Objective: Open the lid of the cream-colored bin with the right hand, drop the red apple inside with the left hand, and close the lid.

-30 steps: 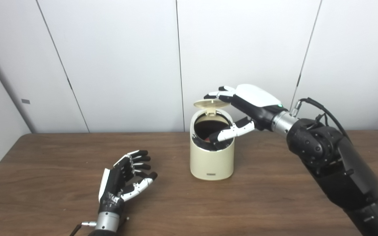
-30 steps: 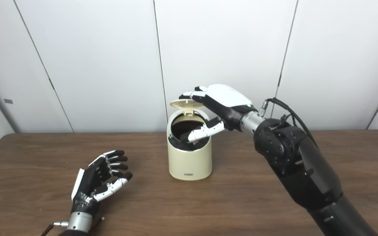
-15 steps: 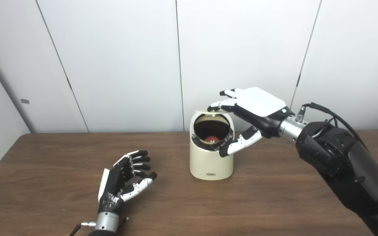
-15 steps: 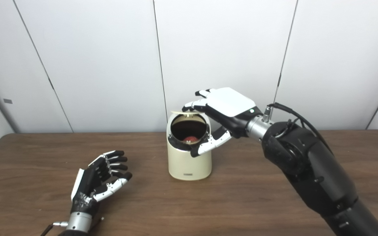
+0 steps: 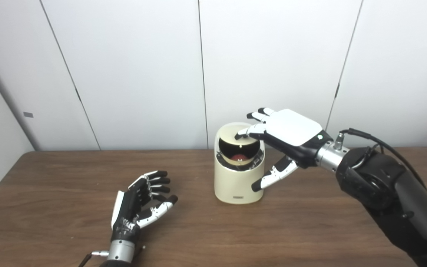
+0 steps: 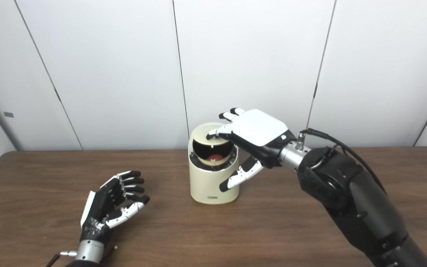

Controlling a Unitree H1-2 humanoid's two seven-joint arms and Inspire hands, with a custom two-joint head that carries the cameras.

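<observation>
- The apple (image 5: 238, 157) showed only as a red sliver inside the bin (image 5: 238, 181); the lid (image 5: 232, 134) and front rim hid the rest.
- The right hand (image 5: 285, 135) covered the lid's right part.
- The left arm was cut off at the wrist by the bottom edge, below the left hand (image 5: 137, 204).
- The right arm ran out at the bottom right corner.
- The table's (image 5: 50, 207) near edge and front corners lay outside both views.
- The bin's small label was too small to read.

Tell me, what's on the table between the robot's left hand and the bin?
Nothing: only bare brown table lies between the left hand and the bin, shown in both eye views.
</observation>
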